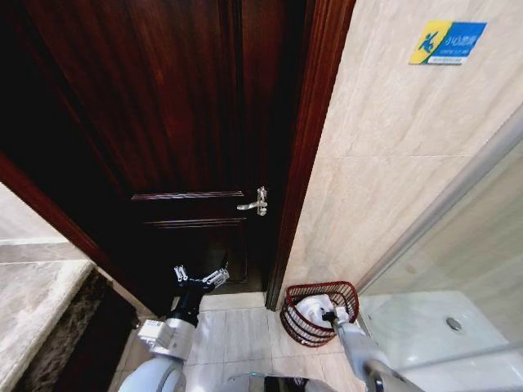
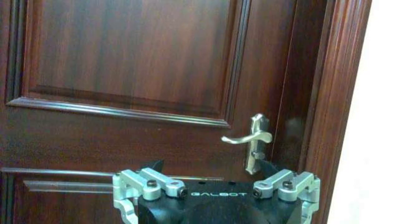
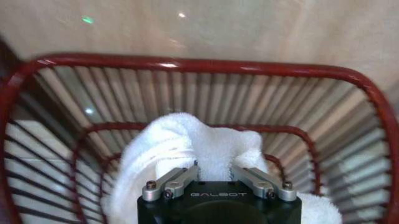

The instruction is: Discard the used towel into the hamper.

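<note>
The right gripper (image 3: 215, 170) is reaching down inside the hamper (image 1: 320, 287), its fingers (image 3: 175, 179) clenched on a fold of the white towel (image 3: 187, 144), which is bulging up just ahead of the fingers and spilling to either side of them within the red wire walls. The hamper is standing on the tiled floor (image 1: 237, 335) against the marble wall (image 1: 384, 163), beside the dark wooden door (image 1: 180, 122). The left gripper (image 1: 200, 276) is hovering released and empty, its fingers spread, pointing toward the door below the silver door handle (image 2: 252, 140)
</note>
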